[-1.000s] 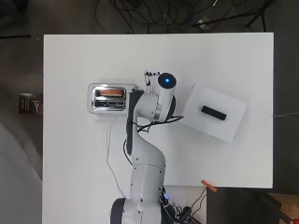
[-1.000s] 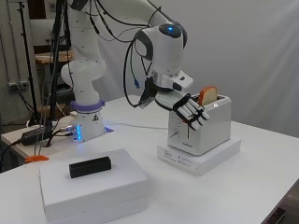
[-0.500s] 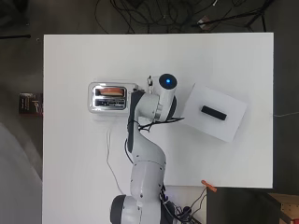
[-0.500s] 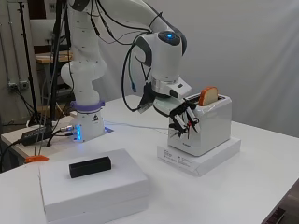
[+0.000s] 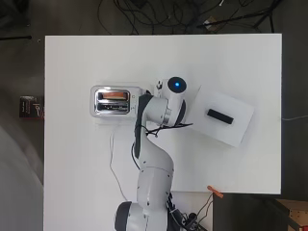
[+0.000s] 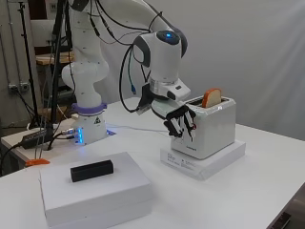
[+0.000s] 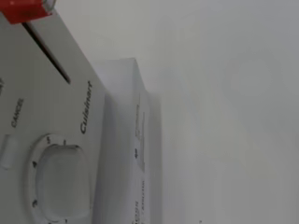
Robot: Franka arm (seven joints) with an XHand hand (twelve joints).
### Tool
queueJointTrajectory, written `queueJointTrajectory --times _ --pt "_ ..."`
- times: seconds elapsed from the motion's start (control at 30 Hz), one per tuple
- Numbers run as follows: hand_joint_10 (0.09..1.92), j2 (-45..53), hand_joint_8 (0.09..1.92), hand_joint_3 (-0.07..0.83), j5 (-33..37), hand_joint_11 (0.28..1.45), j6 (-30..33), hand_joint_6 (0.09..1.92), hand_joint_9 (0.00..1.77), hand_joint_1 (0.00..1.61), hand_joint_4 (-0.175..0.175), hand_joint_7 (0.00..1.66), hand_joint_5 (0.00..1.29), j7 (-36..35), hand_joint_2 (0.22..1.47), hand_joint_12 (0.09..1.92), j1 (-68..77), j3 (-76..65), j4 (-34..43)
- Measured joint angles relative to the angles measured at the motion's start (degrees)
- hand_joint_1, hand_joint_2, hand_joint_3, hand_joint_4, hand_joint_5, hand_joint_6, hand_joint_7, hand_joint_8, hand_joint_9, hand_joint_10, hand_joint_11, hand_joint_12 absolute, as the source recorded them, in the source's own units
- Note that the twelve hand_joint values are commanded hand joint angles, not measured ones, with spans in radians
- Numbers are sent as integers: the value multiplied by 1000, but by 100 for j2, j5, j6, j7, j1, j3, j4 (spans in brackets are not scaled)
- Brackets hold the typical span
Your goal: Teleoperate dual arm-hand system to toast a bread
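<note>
The white counter (image 5: 77, 183) carries everything. On it, a white box (image 6: 95, 195) bears a small black block (image 6: 92, 170), well apart from the toaster. The white toaster (image 6: 212, 129) stands on a flat white base (image 6: 205, 162), with a slice of bread (image 6: 212, 97) upright in one slot, its top sticking out. The hand (image 6: 180, 123) sits just at the toaster's front face, fingers curled and clasping nothing. The wrist view shows a red lever (image 7: 28, 9) and a round dial (image 7: 56, 182).
</note>
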Motion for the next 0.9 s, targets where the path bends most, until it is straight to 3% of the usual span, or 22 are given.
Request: queueJointTrajectory --times 0.07,0.4,0.57,0.7,0.83,0.87,0.9 --pt "1920 34 1920 2 272 787 24 87 1492 175 83 1354 942 -277 1191 1893 -31 -2 -25" --pt "1920 528 1920 -1 532 966 45 87 1481 199 -3 1287 708 -708 1174 1920 -251 72 -70" --pt "1920 1129 1896 0 864 755 63 87 1276 177 -18 1051 604 -778 1172 1907 -476 217 -31" --pt "1840 1227 1671 1 1075 570 41 87 1078 138 -26 928 530 -919 1182 1657 -556 226 -53" --pt "1827 872 1625 2 910 538 -67 87 1125 109 -15 980 589 -827 1199 1534 -580 272 6" --pt "1807 731 1607 1 828 528 -85 87 1089 97 -33 937 530 -788 1200 1463 -586 311 34" --pt "1479 476 1349 1 674 519 -62 87 1004 66 -51 872 458 -719 1202 1075 -596 401 40"
